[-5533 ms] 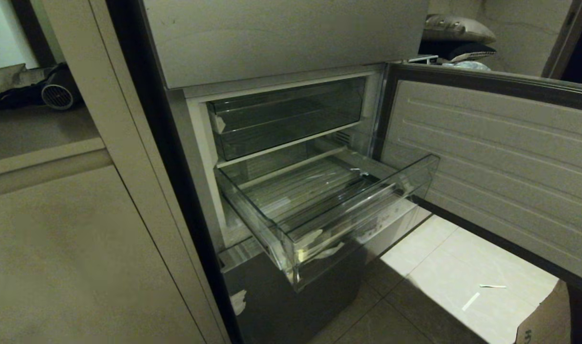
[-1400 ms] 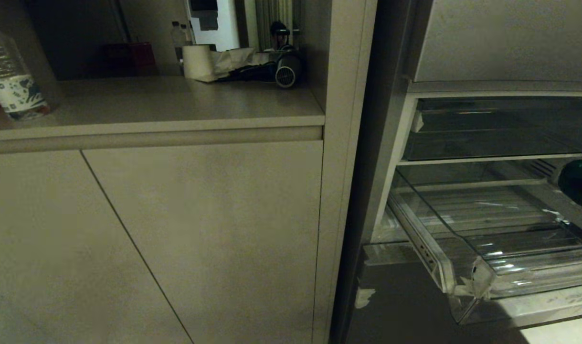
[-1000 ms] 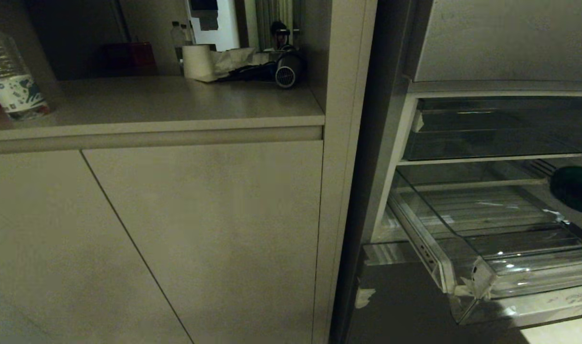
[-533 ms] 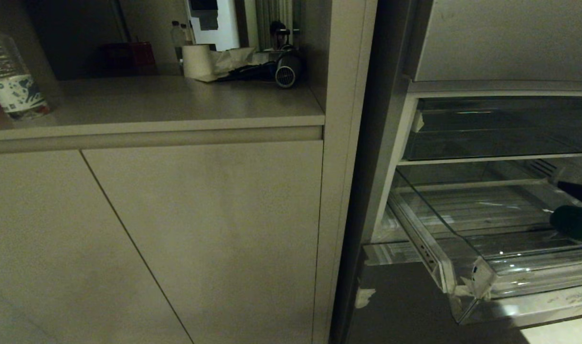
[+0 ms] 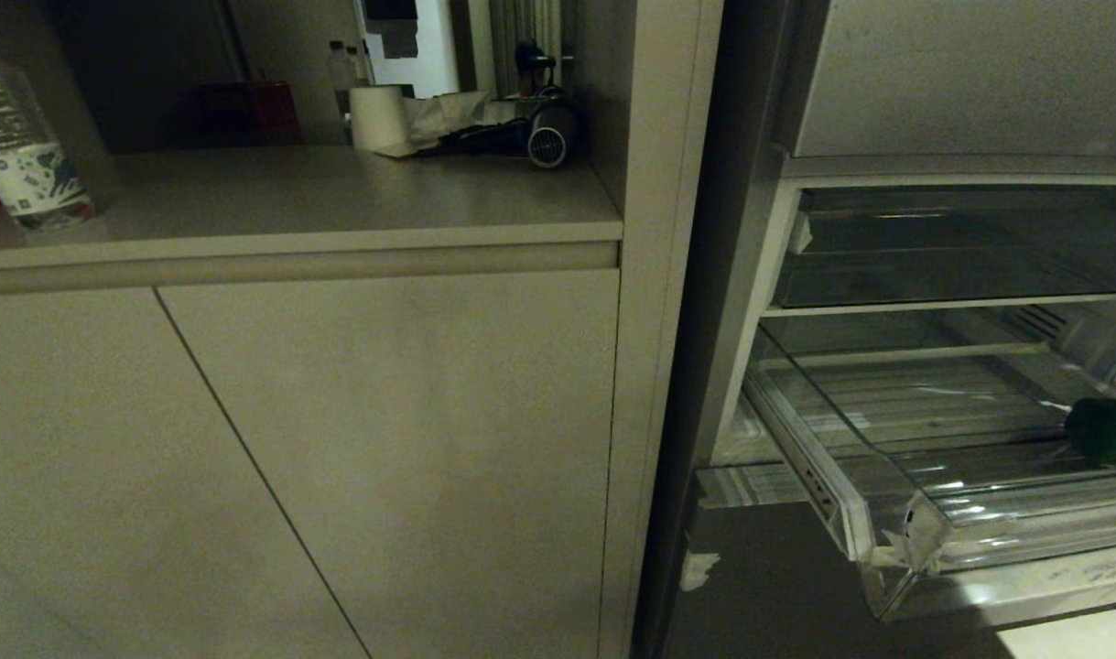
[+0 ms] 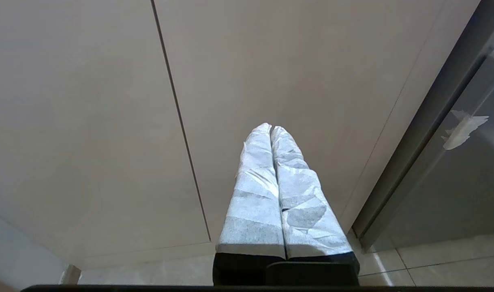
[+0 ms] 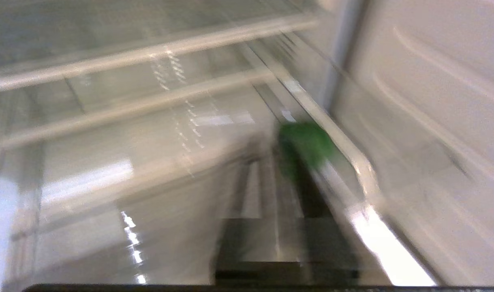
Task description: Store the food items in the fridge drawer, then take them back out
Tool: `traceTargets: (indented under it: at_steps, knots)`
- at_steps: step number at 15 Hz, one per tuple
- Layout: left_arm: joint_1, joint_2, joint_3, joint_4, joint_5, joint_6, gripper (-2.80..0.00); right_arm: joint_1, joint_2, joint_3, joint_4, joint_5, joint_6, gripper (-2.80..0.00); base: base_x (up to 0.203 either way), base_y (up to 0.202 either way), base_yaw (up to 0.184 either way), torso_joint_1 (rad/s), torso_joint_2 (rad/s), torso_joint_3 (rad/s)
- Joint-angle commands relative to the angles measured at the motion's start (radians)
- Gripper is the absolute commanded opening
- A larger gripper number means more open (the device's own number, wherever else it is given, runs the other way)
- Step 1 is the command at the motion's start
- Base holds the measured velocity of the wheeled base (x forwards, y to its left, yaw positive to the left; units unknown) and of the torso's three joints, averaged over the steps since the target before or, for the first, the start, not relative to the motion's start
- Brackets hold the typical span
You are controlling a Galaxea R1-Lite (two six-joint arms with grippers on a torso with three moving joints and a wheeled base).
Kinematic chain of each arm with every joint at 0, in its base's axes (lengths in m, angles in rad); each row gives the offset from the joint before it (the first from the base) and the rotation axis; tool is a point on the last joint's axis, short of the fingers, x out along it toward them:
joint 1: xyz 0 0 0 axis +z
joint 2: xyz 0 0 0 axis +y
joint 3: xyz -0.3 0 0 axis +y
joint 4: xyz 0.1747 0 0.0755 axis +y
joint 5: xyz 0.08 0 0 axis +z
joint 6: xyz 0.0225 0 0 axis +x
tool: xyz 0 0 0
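To my left I see a beige cabinet surface (image 5: 292,197) carrying a clear plastic water bottle (image 5: 22,151), a white paper roll (image 5: 377,117) and a dark hair dryer (image 5: 544,137).

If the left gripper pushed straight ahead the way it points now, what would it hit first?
Most likely the beige cabinet door panel. The left gripper, its white-wrapped fingers together, points straight at that flat panel with nothing between, though the gap is hard to judge.

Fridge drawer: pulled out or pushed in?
Pulled out. The fridge drawer juts forward of the compartment above, its ribbed floor exposed, with a green food item lying inside near its right side.
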Motion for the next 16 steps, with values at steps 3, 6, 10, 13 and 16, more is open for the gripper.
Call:
traceTargets:
  at_steps: [3, 6, 10, 13, 16]
  knots:
    - [0.0, 0.001, 0.0, 0.0, 0.0, 0.0, -2.8, -0.039, -0.327, 0.303, 0.042, -0.015, -0.098, -2.8, 0.0, 0.0, 0.0, 0.0, 0.0, 0.0]
    - [0.0, 0.001, 0.0, 0.0, 0.0, 0.0, -2.8, -0.1, -0.382, 0.381, 0.046, -0.022, -0.122, -2.8, 0.0, 0.0, 0.0, 0.0, 0.0, 0.0]
    - [0.0, 0.001, 0.0, 0.0, 0.0, 0.0, -2.8, -0.201, -0.417, 0.503, 0.021, -0.021, -0.165, -2.8, 0.0, 0.0, 0.0, 0.0, 0.0, 0.0]
    - [0.0, 0.001, 0.0, 0.0, 0.0, 0.0, -2.8, -0.208, -0.422, 0.565, -0.092, -0.02, -0.196, -2.8, -0.002, 0.002, -0.069, 0.002, 0.0, 0.0]
    - [0.0, 0.001, 0.0, 0.0, 0.0, 0.0, -2.8, -0.241, -0.42, 0.557, -0.09, -0.019, -0.191, -2.8, -0.003, 0.007, -0.176, 0.0, 0.0, 0.003]
